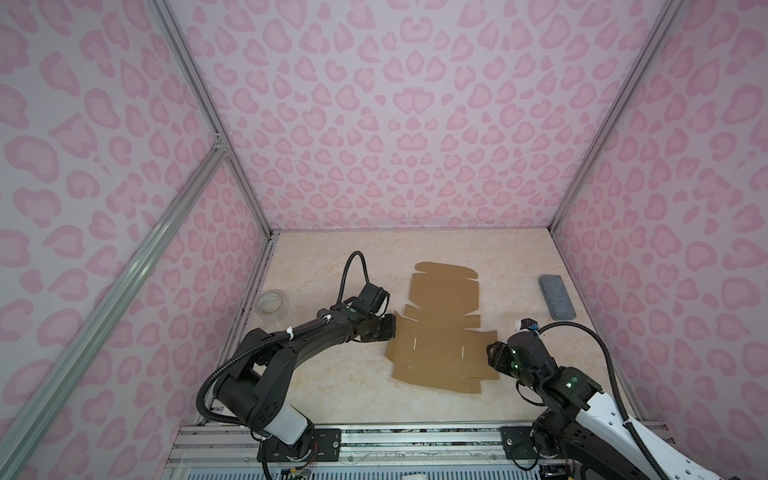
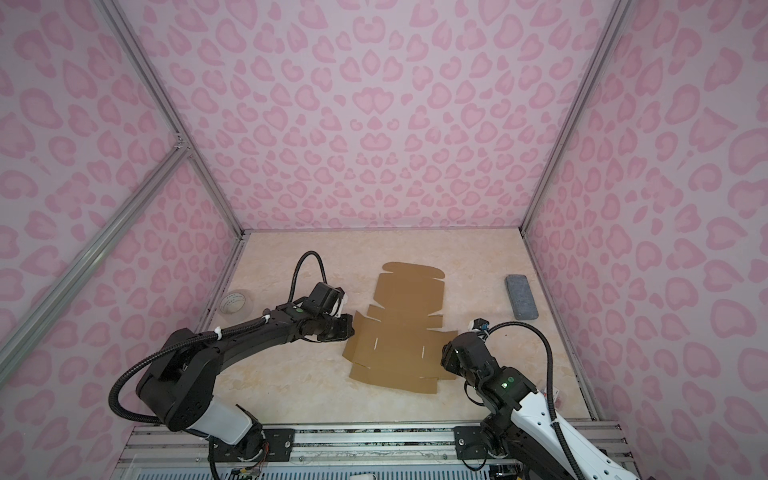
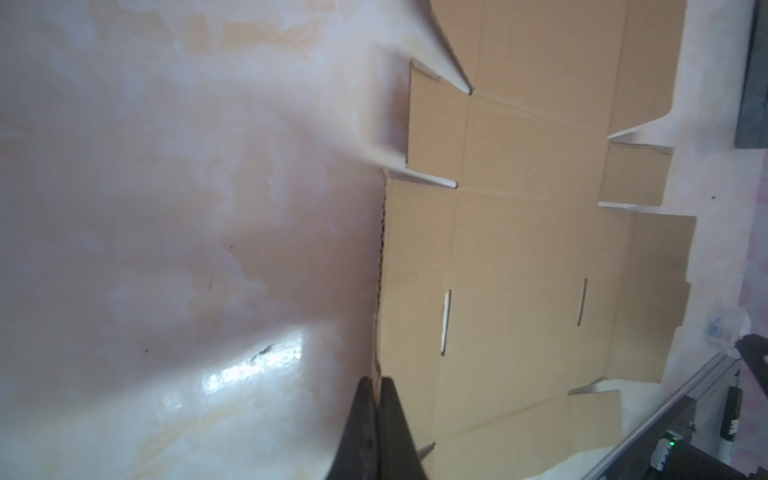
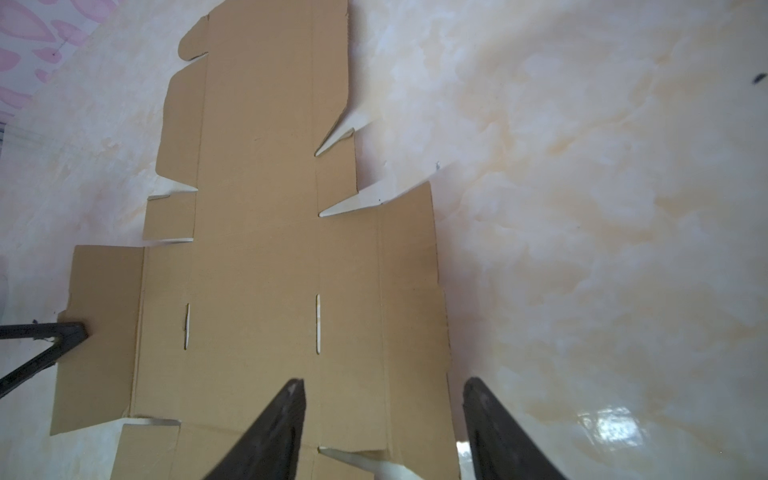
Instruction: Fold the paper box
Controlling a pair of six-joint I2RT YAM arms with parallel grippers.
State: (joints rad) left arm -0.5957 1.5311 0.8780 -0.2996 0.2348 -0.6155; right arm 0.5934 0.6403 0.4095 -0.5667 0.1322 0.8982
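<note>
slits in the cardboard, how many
2, both cut in the paper box: one slit nearer the left gripper, one nearer the right gripper. None looks hidden.

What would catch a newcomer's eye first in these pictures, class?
The flat brown paper box lies unfolded in the middle of the table. The left gripper is shut on its left edge, while the right gripper stands open at its right edge. Pink-patterned walls surround it.

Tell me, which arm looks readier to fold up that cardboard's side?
Probably the left: the left gripper is clamped on the edge of the cardboard; the right gripper hangs open over the opposite edge.
</note>
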